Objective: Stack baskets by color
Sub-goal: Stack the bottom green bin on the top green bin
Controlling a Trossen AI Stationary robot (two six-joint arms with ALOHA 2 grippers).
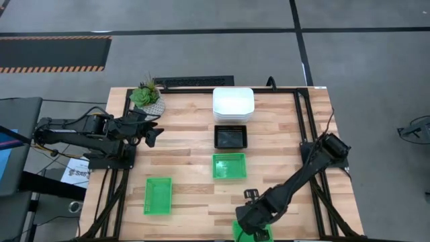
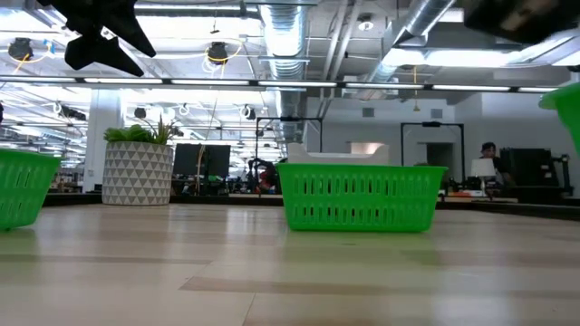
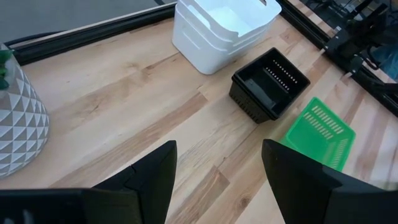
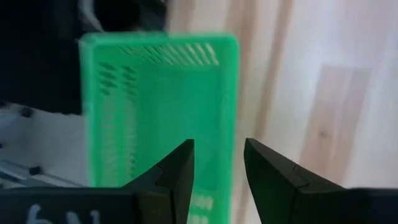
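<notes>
My right gripper [image 1: 254,225] hovers at the table's near edge, part open above a green mesh basket [image 4: 158,106], also seen as a green corner [image 2: 566,104] above the tabletop. A second green basket [image 1: 229,165] rests on its bottom at mid-table, and a third [image 1: 158,195] sits nearer and further left. Beyond them stand a black basket [image 1: 231,137] and a stack of white baskets [image 1: 233,103]. My left gripper [image 1: 153,136] waits open above the table's left side, touching nothing. My right gripper is over one long side wall [image 4: 231,155] of the green basket, not yet holding it, one finger above the inside of the basket and the other outside. The fingers come from above, slanting steeply down. The basket rests on the table, partly out over the near edge.
A potted plant in a patterned white pot [image 1: 148,96] stands at the far left corner. Black frame rails [image 1: 300,128] run along the table's sides. Bare wood lies between the left green basket and the middle one.
</notes>
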